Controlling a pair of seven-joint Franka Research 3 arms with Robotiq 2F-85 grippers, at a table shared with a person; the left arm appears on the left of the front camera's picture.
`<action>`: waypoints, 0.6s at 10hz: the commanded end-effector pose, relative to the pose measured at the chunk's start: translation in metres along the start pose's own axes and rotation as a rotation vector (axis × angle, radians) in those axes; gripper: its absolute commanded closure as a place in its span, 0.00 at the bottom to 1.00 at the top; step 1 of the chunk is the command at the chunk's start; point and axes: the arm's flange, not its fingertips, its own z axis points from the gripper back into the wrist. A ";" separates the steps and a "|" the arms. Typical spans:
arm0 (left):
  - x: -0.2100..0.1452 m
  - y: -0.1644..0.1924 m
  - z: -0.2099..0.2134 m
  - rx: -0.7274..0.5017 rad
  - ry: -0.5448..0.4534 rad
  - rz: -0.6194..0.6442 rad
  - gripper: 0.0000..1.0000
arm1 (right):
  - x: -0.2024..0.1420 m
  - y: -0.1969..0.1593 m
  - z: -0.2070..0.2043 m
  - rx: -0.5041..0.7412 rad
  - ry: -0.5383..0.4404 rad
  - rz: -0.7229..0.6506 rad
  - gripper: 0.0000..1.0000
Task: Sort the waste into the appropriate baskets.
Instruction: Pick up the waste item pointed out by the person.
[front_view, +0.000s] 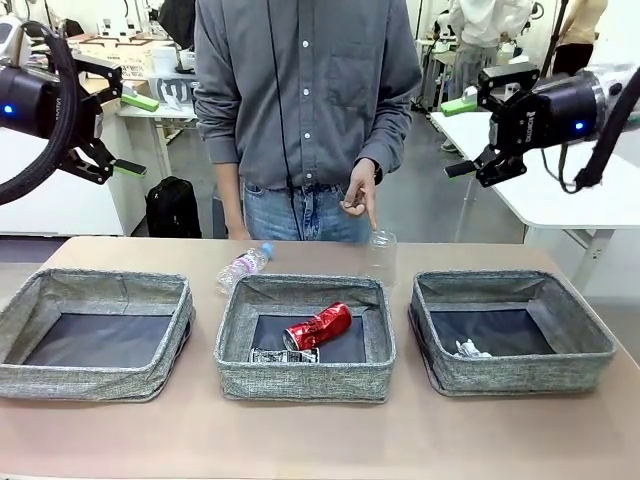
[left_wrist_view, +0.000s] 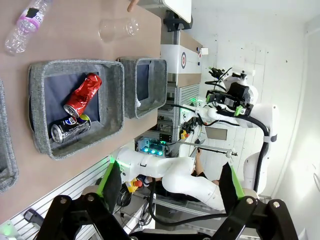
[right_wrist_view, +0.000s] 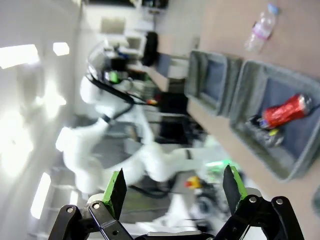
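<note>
front: bright, even, sharp; faint shadows under baskets (front_view: 305, 385) | left wrist: sharp, edges bowed | right wrist: motion-blurred, glare from what are probably ceiling lights (right_wrist_view: 20, 56)

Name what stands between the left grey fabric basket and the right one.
In the front view, a third grey fabric basket stands there, holding a crushed red can and a dark printed can.

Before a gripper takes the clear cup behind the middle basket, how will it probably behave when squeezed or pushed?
The clear plastic cup looks thin-walled and empty, so it is probably very light and may buckle under a firm squeeze. It stands upright on the table, so a sideways push could easily tip it, and then it would likely roll.
</note>
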 end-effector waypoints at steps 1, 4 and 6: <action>-0.003 0.000 0.003 0.001 0.010 -0.008 0.00 | 0.008 0.001 0.011 0.120 -0.086 1.016 0.00; -0.003 0.000 0.003 0.001 0.010 -0.008 0.00 | -0.002 -0.014 0.022 0.617 -0.076 1.733 0.00; -0.003 0.000 0.003 0.001 0.010 -0.008 0.00 | -0.015 -0.012 0.018 0.428 0.139 1.850 0.00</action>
